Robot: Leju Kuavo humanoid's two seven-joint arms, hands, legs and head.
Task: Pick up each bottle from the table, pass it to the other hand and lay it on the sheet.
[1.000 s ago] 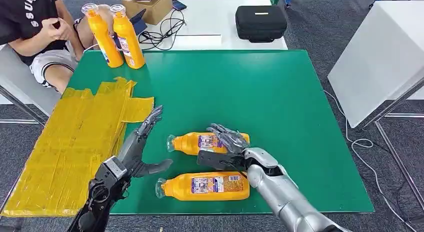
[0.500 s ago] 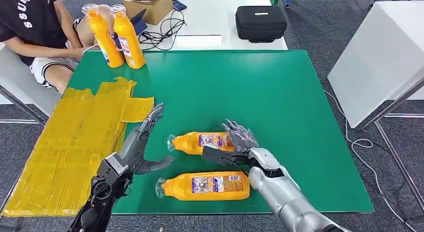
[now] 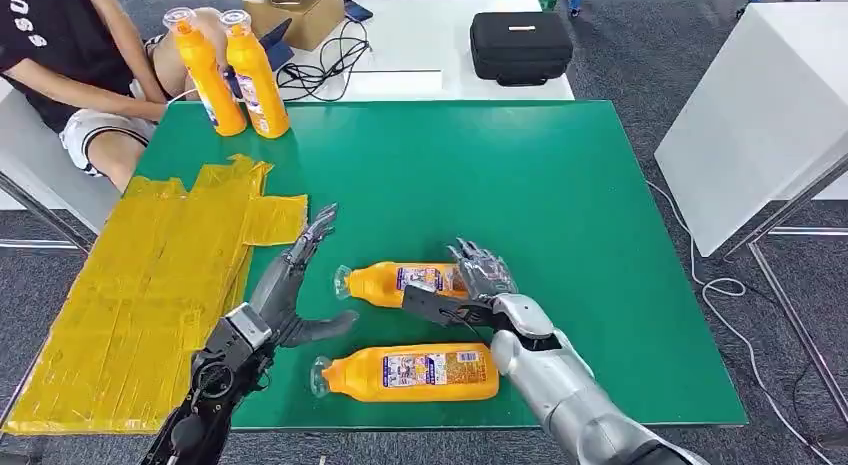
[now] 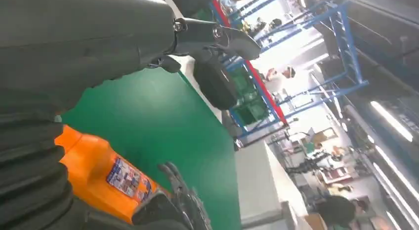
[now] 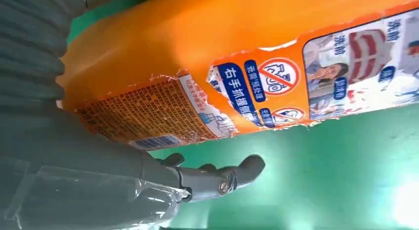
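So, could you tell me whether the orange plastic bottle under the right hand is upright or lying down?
Lying down: the orange plastic bottle rests lengthwise on the green table.

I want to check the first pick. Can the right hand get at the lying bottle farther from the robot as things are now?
Probably yes. The right hand is already at the base end of the farther lying bottle, fingers spread over it and thumb beside it. Nothing lies between them; the nearer bottle lies apart from it.
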